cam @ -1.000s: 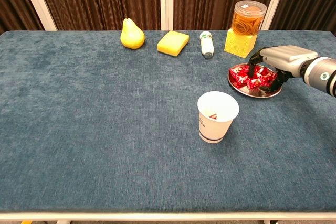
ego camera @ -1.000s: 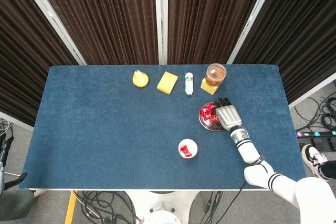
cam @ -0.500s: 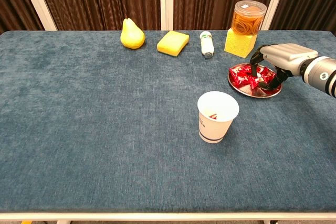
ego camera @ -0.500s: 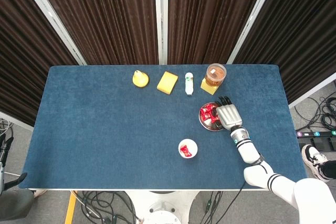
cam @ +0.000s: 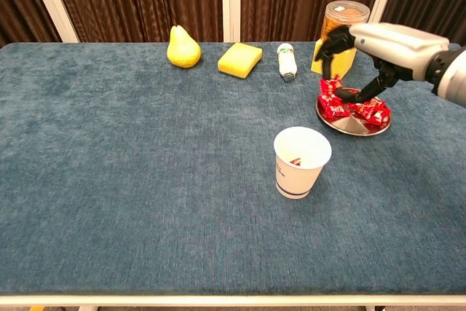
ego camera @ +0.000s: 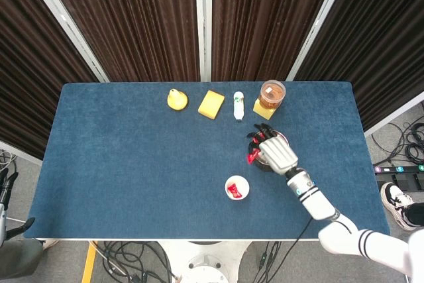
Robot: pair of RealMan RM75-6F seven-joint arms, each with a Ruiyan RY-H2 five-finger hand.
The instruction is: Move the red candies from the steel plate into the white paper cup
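Note:
The steel plate (cam: 354, 128) sits right of centre with several red candies (cam: 366, 111) on it; in the head view my hand hides most of the plate (ego camera: 265, 166). My right hand (cam: 378, 43) (ego camera: 277, 152) hovers above the plate's left side and pinches one red candy (cam: 326, 85) (ego camera: 252, 157) in its fingertips. The white paper cup (cam: 301, 161) (ego camera: 236, 187) stands upright nearer the front, left of the plate, with a red candy inside. My left hand shows only at the far left edge of the head view, beside the table.
Along the back of the blue table stand a yellow pear (cam: 183, 47), a yellow sponge (cam: 240, 59), a small lying bottle (cam: 287, 61) and a clear jar on a yellow block (cam: 342, 38), just behind my hand.
My right hand rose from the plate and shifted left towards the cup's side, carrying one red candy up with it. The cup and the plate stayed put.

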